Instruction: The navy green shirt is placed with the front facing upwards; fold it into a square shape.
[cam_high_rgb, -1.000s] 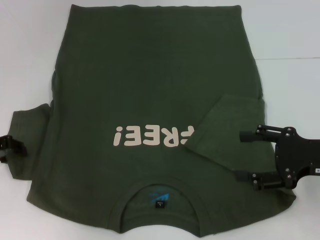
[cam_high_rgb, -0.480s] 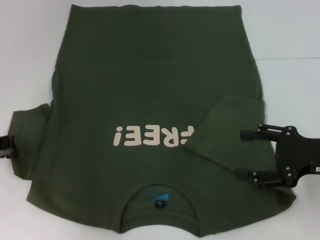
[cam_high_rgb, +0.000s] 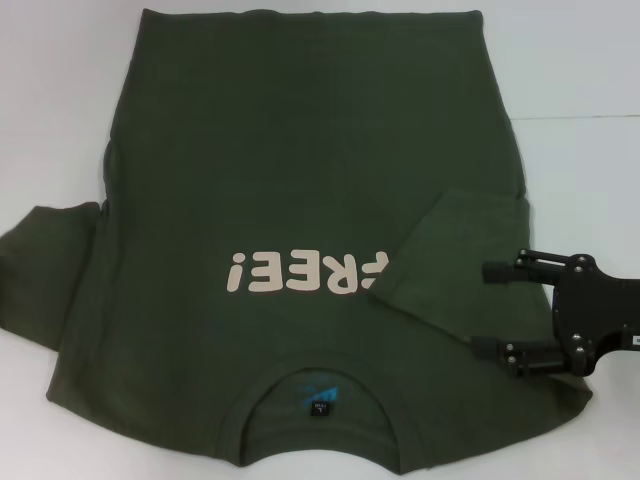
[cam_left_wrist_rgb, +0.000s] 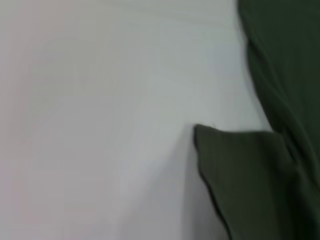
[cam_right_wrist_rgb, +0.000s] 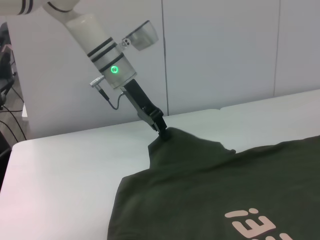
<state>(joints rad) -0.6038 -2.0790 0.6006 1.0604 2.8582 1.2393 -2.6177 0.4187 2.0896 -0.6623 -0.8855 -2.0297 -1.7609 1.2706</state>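
Pinching up the left sleeve for the second fold.

Across the table, finds the shirt spread front up, collar toward the robot, lettering showing. Has the right sleeve already laid in over the chest; leaves the left one to do. No longer shows the left gripper at that sleeve's edge in the head view, as a second ago. Catches it instead from the right wrist, apparently closed on the sleeve tip, cloth tented beneath. Points to the sleeve fold just beginning. Keeps the right gripper over the right shoulder, jaws apart, holding nothing, barely shifted.
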